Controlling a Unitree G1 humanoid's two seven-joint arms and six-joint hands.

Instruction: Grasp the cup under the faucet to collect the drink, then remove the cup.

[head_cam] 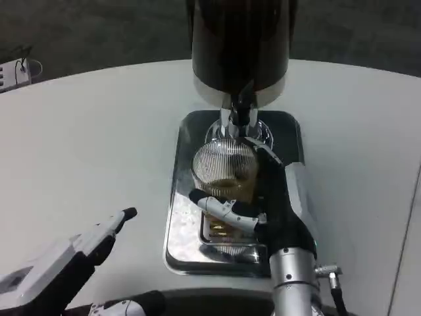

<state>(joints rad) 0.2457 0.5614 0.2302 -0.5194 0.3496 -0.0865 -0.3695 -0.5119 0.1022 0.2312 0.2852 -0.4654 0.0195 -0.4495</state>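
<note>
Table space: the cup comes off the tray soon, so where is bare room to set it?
Bare table lies left of the tray, beyond the left hand, and right of it. The tray itself is crowded: dispenser, cup, right hand.

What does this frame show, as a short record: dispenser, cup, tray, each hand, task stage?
dispenser: dark drink dispenser at the far side of the white table, its faucet pointing down over the cup
cup: clear ribbed cup standing on the tray beneath the faucet, amber drink in its lower part
tray: shiny metal tray, liquid pooled on it
right hand: right hand wrapped around the cup from its right side
left hand: left hand low at the near left, off the tray, holding nothing
task stage: cup grasped, not yet removed
</note>
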